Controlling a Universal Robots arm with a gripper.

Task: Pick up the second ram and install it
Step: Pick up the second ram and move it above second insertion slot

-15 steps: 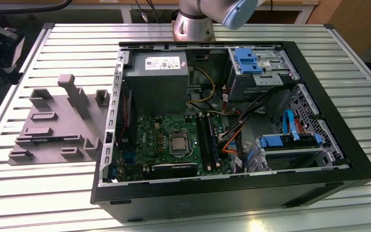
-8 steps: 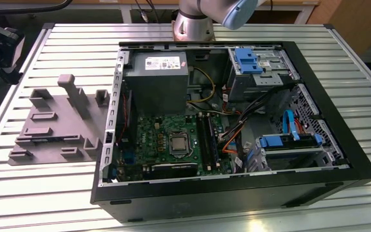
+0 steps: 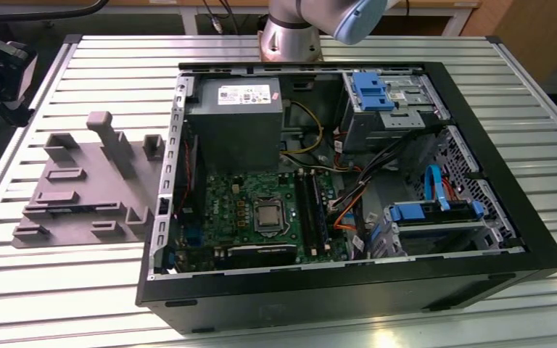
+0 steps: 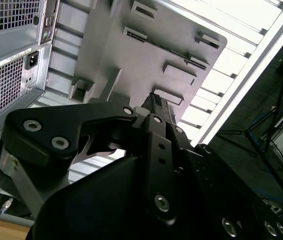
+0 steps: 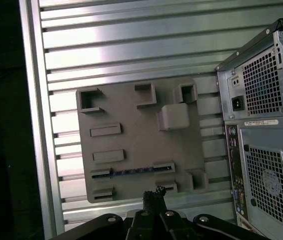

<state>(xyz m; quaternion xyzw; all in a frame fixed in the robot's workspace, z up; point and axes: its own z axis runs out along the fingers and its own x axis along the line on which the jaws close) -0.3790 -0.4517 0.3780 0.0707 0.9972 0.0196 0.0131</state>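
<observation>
The second ram (image 5: 131, 171) is a thin dark blue stick standing on edge in a slot of the grey holder plate (image 5: 131, 140). In the second wrist view the ram (image 4: 174, 51) reads as a dark line across the holder plate (image 4: 131, 65). My gripper (image 5: 154, 193) hangs above the plate's near edge, a short way from the stick and not touching it. Its fingertips (image 4: 157, 102) are pressed together with nothing between them. The green circuit board (image 3: 249, 210) lies inside the open computer case (image 3: 356, 290), with its long black sockets (image 3: 310, 203) beside the processor.
The holder plate (image 3: 85, 188) sits on the slatted metal table (image 3: 85, 80) at the exterior view's left of the case. Upright posts (image 3: 114, 141) rise from the plate. Cables (image 3: 356, 188) and blue drive brackets (image 3: 434, 212) crowd the case's other side. The case's rear panel (image 5: 261, 140) is close to the plate.
</observation>
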